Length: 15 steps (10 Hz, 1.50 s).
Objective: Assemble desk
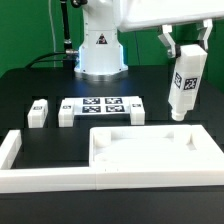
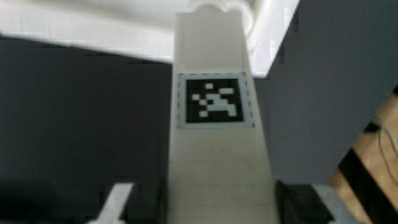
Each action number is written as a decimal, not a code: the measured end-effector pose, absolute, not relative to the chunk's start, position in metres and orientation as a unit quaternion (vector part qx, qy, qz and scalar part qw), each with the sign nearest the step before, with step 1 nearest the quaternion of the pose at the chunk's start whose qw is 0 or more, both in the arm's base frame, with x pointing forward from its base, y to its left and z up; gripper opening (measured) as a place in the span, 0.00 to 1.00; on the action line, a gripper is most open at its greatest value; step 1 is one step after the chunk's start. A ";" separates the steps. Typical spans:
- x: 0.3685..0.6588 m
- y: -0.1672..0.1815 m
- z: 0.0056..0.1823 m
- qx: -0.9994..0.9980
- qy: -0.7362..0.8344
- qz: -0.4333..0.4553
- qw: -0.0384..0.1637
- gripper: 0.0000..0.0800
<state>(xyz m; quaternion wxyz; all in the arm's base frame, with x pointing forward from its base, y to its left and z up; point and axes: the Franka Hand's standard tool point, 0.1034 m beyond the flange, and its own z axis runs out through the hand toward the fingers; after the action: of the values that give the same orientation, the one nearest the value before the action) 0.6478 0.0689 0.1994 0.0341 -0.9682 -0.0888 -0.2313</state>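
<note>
Over the black table (image 1: 40,85), the claw (image 1: 185,52) seemingly clamps a tagged white leg (image 1: 186,88).

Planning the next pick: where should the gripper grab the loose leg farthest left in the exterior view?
Probably from straight above, pinching the leftmost leg across its side faces mid-length: it lies flat, clear of the next leg, both sides free.
</note>
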 end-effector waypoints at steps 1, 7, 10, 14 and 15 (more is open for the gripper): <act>0.645 0.072 0.187 -0.965 -0.089 -0.245 0.033 0.36; 0.645 0.096 0.163 -0.964 -0.093 -0.247 0.041 0.36; 0.644 0.094 0.153 -0.965 -0.093 -0.240 0.041 0.36; 0.646 0.102 0.141 -0.966 -0.097 -0.235 0.044 0.36; 0.648 0.104 0.136 -0.967 -0.098 -0.232 0.045 0.36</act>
<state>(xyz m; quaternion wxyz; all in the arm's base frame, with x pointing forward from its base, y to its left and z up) 0.6476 0.1037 0.1358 0.0448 -0.9667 -0.0976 -0.2323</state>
